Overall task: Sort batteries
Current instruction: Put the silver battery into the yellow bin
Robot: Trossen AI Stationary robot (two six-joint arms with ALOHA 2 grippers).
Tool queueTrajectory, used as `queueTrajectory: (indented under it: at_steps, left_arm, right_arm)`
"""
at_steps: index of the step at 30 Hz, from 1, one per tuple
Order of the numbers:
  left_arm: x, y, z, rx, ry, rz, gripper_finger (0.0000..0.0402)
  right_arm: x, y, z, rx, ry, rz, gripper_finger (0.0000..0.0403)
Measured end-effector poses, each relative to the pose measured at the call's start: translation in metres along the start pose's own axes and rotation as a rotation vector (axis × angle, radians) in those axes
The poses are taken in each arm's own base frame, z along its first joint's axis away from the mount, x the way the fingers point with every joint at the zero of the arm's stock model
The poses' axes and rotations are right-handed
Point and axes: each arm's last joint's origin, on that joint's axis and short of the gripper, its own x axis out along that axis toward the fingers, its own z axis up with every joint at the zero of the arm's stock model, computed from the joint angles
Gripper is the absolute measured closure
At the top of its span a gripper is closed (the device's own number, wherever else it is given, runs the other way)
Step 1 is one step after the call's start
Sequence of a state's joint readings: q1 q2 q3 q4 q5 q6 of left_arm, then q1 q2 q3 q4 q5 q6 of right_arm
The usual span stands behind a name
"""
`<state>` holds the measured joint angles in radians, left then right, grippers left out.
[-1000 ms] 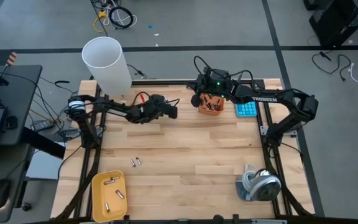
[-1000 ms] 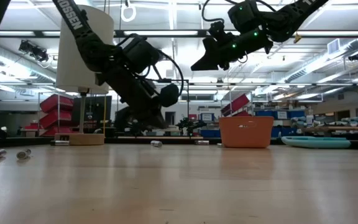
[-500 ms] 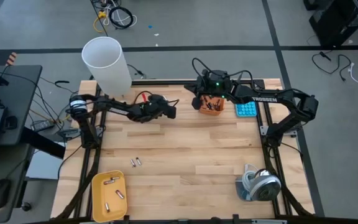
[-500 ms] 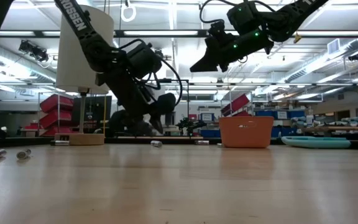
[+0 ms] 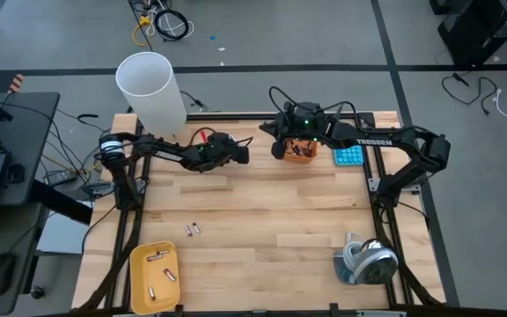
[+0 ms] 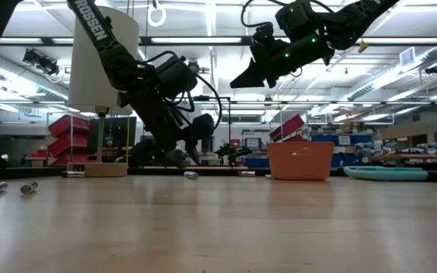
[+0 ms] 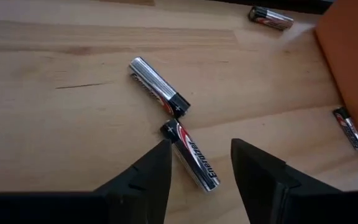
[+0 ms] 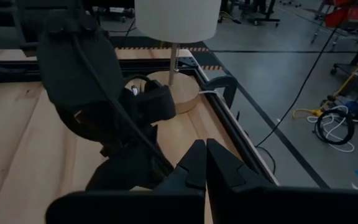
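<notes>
Tabletop battery (image 7: 190,155); left fingers (image 7: 144,175) seemingly wider

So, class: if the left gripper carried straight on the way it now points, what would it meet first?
Most likely the battery lying between the open fingers of the left gripper, on the wooden table. A second battery lies just beyond, though depth is hard to judge.

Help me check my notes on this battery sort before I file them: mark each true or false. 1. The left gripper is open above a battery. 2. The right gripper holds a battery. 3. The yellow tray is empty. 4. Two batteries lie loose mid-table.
1. True: the left gripper is open, a battery lying between its fingers.
2. False: the right gripper is shut, with nothing visible in it.
3. False: the yellow tray holds several batteries.
4. True: two loose batteries lie mid-table.
</notes>
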<state>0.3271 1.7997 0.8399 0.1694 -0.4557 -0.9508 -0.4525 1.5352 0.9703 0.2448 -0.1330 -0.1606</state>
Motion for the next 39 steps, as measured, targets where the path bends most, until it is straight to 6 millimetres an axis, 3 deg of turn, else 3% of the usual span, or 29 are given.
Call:
queueTrajectory:
  at_steps: [8, 17, 30, 39]
  left_arm:
    - [0.014, 0.005, -0.012, 0.018, 0.02, 0.034, 0.0233]
    - [0.015, 0.007, -0.014, 0.036, 0.044, 0.053, 0.0239]
    - [0.014, 0.013, -0.018, 0.224, 0.096, 0.092, 0.0369]
    - [0.003, 0.006, -0.023, 0.353, 0.138, 0.033, 0.037]
  right_arm:
    - [0.0, 0.003, -0.002, 0.001, 0.018, 0.01, 0.0403]
    - [0.0, 0.003, -0.002, 0.0, 0.021, 0.014, 0.0403]
    - [0.0, 0.003, -0.002, 0.001, 0.022, 0.013, 0.0403]
    - [0.0, 0.0, -0.004, 0.009, 0.043, 0.0, 0.0403]
